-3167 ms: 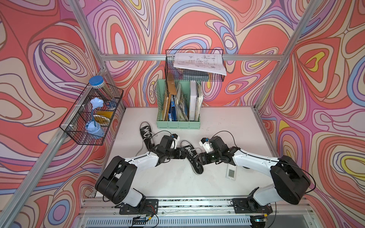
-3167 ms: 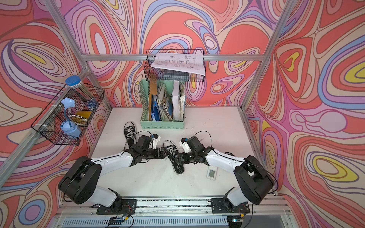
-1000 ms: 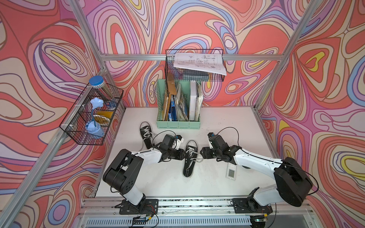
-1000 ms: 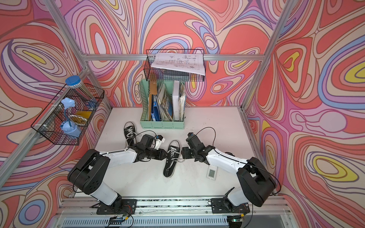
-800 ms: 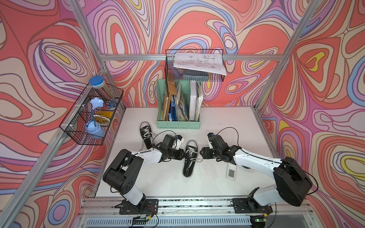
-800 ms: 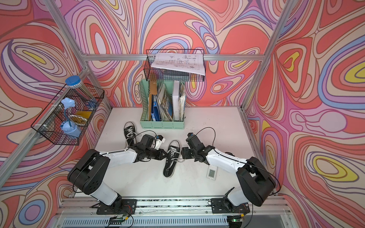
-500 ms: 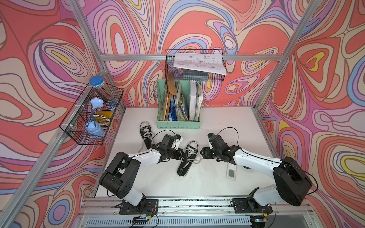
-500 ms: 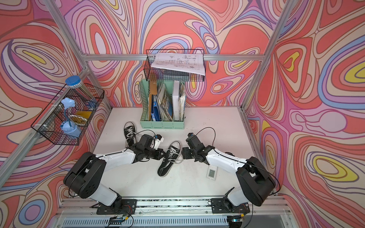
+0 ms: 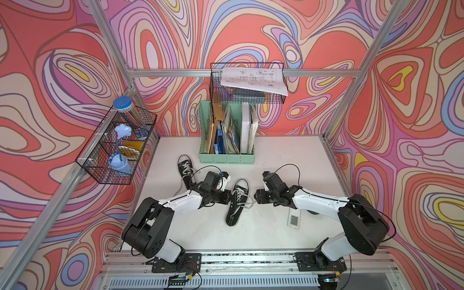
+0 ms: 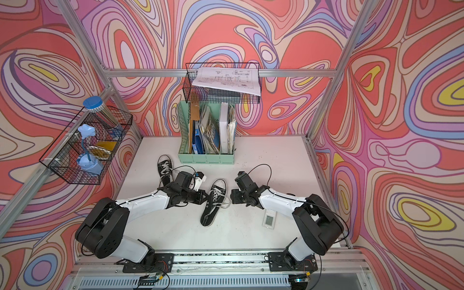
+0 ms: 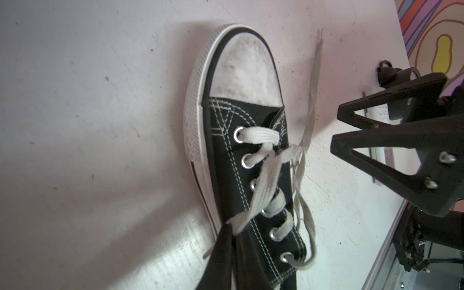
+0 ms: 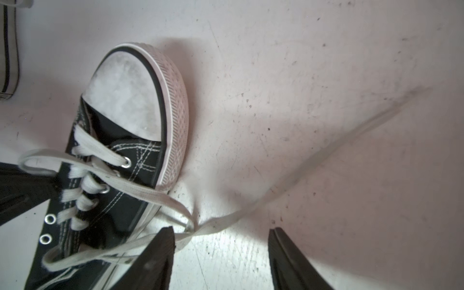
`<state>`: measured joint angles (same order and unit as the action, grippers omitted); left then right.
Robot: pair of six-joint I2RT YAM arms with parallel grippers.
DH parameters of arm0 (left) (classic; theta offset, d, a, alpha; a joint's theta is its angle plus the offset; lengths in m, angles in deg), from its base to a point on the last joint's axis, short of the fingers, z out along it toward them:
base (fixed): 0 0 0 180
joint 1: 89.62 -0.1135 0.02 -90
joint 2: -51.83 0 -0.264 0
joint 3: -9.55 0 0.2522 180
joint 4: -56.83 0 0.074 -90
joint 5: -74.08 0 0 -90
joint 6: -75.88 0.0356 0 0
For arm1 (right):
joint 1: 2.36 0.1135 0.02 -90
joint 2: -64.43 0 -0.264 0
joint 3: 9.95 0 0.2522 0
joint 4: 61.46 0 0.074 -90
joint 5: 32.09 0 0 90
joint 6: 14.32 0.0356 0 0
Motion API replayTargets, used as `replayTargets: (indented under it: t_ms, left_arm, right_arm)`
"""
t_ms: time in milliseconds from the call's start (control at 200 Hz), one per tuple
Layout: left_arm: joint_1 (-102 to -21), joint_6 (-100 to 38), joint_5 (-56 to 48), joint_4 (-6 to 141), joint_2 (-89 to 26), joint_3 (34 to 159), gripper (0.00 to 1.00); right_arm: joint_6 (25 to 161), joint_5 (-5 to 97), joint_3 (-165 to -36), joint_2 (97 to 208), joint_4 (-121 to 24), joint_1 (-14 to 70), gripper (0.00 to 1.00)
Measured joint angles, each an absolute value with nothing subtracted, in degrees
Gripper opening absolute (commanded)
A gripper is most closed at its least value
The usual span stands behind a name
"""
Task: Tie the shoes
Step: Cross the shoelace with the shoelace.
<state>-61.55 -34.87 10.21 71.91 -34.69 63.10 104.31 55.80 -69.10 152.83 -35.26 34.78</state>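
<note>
Two black canvas shoes with white laces lie on the white table. One shoe [image 9: 237,200] [image 10: 213,203] sits between my grippers, toe toward the back, its laces loose. The other shoe [image 9: 184,167] [image 10: 164,167] lies at the back left, partly behind my left arm. My left gripper [image 9: 227,197] [image 11: 231,231] is shut on a lace strand at the centre shoe's [image 11: 251,163] side. My right gripper [image 9: 257,197] [image 12: 221,233] stands open on the shoe's [image 12: 120,150] other side. A loose lace end [image 12: 226,221] lies on the table between its fingers.
A green file holder [image 9: 226,140] stands at the back, with a wire basket holding a paper sheet [image 9: 247,82] above it. Another wire basket [image 9: 115,148] hangs on the left wall. A small white device [image 9: 293,219] lies beside my right arm.
My left gripper has shut on the lace, and the centre shoe's toe has swung to the right. The right gripper's jaws have widened slightly.
</note>
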Motion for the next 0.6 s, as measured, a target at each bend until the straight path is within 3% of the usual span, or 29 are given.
replayTargets:
  t_ms: [240, 401, 601]
  left_arm:
    - [-61.6, -38.9, 15.1, 68.0, -34.5, 59.3, 0.16]
    - [-61.6, -41.2, 17.1, 66.2, -33.4, 57.2, 0.09]
    - [-61.5, -40.7, 14.5, 68.2, -30.1, 56.9, 0.09]
  right_arm:
    - [103.7, 53.7, -71.0, 156.6, -36.2, 34.8, 0.55]
    - [102.9, 51.0, -75.0, 160.1, -36.8, 34.8, 0.53]
    - [101.8, 49.7, -77.0, 161.3, -36.9, 34.8, 0.53]
